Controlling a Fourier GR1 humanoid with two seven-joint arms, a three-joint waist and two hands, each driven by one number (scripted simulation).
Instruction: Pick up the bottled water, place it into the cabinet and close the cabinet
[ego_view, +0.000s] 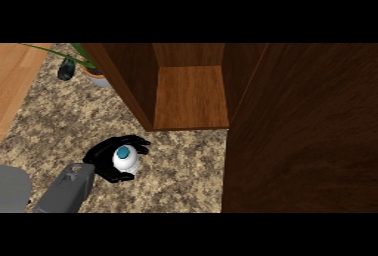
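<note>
The water bottle (125, 159) is seen from above as a white body with a blue cap, standing on the speckled counter (177, 170). My left hand (105, 156) is still open around it, black fingers reaching out past its sides, the grey forearm coming in from the lower left. The wooden cabinet (188, 95) stands just beyond the hand and to its right, its inner shelf showing. Its dark door (303, 130) is swung open and fills the view's right side. A grey part of an arm (11, 187) sits at the lower left edge; no right hand shows.
A potted plant (96, 74) with long green leaves stands at the back left beside the cabinet's side wall, next to a small dark object (66, 70). A light wooden surface (18, 75) borders the counter on the left.
</note>
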